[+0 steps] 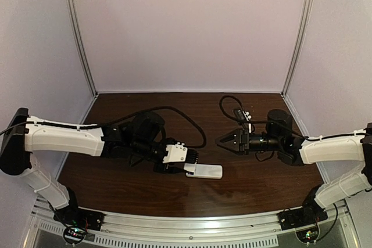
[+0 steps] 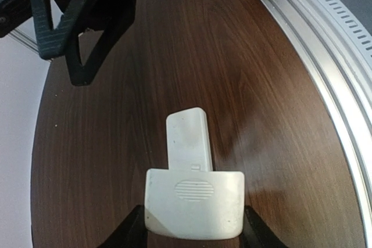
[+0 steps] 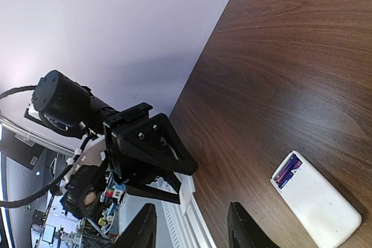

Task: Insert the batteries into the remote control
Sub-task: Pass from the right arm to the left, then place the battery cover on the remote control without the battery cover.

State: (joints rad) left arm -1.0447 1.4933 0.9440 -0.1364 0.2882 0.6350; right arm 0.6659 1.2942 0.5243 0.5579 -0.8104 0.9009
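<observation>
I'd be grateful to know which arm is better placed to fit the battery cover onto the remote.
Left. The left fingers grip the white cover near the remote control, whose open bay shows both batteries. The right fingers hang open, empty and farther off.

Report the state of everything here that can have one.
remote control: lying back up on the table, cover off.
batteries: seated inside the remote control, uncovered.
battery cover: off the remote control, held over its near end.
left gripper: shut on the battery cover.
right gripper: open, empty.
</observation>
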